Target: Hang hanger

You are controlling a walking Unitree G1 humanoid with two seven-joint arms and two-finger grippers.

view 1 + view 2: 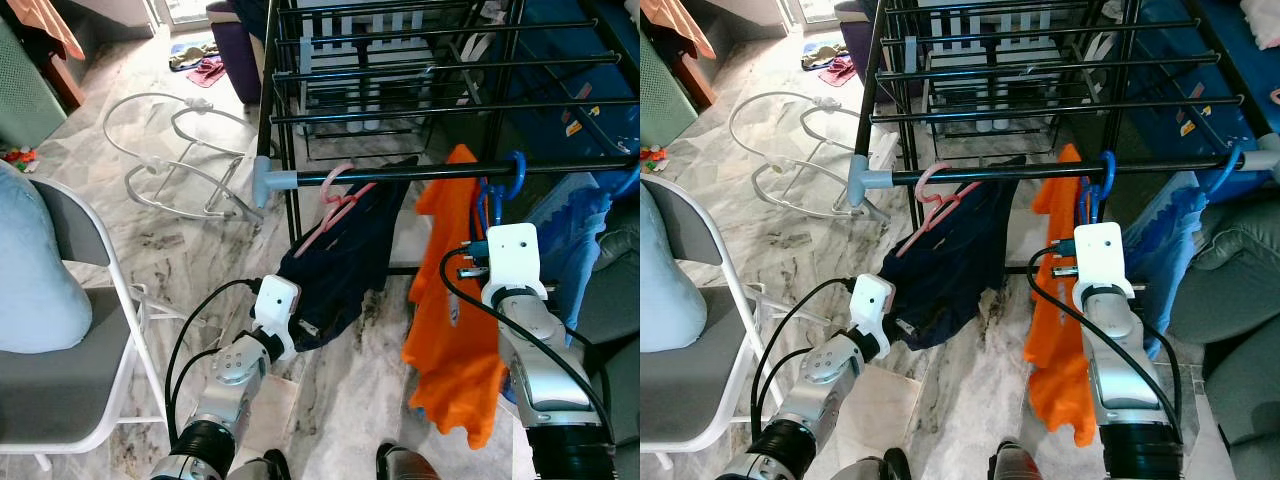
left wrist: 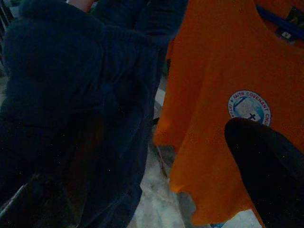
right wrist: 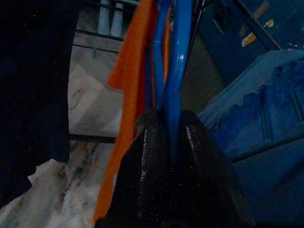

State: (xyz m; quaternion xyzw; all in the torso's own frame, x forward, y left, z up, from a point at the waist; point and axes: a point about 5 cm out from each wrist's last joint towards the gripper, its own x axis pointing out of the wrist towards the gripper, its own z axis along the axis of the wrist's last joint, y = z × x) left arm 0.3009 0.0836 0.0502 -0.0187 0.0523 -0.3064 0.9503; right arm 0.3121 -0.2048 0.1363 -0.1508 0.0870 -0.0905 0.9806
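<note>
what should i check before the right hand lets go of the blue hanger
1. Blue hanger hook over the black rail: ok, it curls over the top.
2. Right hand grip: ok, shut on the hanger's blue shaft.
3. Orange t-shirt on the hanger: ok, hanging straight down.
4. Room on the rail: ok, the pink hanger with the navy garment hangs apart, to the left.
5. Left hand clear of the t-shirt: ok, it sits low against the navy garment.
</note>
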